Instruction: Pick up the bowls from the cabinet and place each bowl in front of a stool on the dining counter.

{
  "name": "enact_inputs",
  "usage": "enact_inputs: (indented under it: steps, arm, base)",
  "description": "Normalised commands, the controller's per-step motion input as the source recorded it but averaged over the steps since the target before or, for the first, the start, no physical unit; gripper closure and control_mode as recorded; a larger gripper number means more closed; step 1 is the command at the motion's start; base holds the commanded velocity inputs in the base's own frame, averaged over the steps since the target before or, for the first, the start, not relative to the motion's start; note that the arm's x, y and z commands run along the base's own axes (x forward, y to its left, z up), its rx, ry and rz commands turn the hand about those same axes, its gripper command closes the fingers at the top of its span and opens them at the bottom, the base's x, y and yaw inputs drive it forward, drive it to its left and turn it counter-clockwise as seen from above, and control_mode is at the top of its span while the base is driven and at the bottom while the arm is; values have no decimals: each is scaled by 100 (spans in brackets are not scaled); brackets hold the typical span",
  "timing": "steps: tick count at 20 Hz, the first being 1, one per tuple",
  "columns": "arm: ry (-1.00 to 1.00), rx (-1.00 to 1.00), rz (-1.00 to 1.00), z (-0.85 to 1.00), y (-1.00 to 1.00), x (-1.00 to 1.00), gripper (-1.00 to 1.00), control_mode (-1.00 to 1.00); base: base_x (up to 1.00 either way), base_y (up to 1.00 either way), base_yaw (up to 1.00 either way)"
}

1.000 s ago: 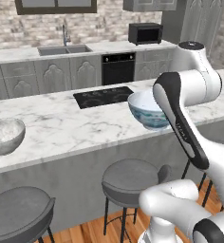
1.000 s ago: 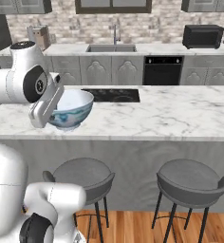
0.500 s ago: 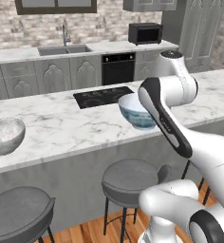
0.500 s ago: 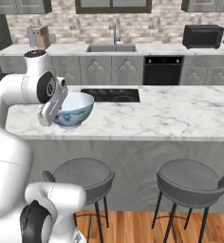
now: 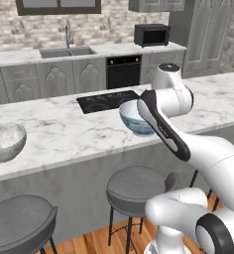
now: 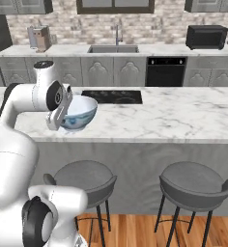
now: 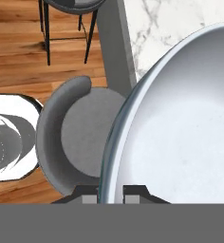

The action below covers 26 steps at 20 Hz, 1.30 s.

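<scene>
The painted white bowl (image 6: 81, 112) with its blue-teal pattern hangs low over the dining counter (image 6: 174, 118), tilted, near the front edge. My gripper (image 6: 56, 117) is shut on its rim from the left. In the hand view the rim runs between the finger tips of the gripper (image 7: 111, 191), and the bowl's white inside (image 7: 180, 133) fills the right. A grey stool (image 7: 80, 137) stands below, in front of the counter. In the left base view the same bowl (image 5: 134, 119) sits behind my arm, above a stool (image 5: 136, 184). The marbled bowl (image 5: 5, 141) rests on the counter at far left.
A black cooktop (image 5: 106, 100) is set into the counter behind the painted bowl. A second stool (image 6: 198, 179) stands to the right, and another stool (image 5: 20, 223) sits under the marbled bowl. Sink (image 6: 112, 48), oven (image 6: 165, 72) and microwave (image 6: 206, 36) line the back wall.
My arm has carried the painted bowl a little leftward in the left base view and slightly lower, farther from the counter's front edge. The marbled bowl has not moved.
</scene>
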Motion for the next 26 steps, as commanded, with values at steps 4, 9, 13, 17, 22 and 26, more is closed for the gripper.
enact_inputs:
  steps: [4, 9, 13, 17, 22, 26]
  arm:
    - [-1, 0, 4, -26, 0, 17, 100, -100]
    - [-1, 0, 4, -32, 0, 24, 100, -100]
    - [-2, 0, 3, -33, 0, 28, 100, -100]
    - [-2, 0, 3, -32, 0, 30, 100, -100]
    - [-1, 0, 2, -31, 0, 37, 100, -100]
    - [0, 0, 1, -28, 0, 41, 100, -100]
  base:
    - [0, 0, 0]
    - [0, 0, 0]
    - [0, 0, 0]
    - [0, 0, 0]
    - [0, 0, 0]
    - [0, 0, 0]
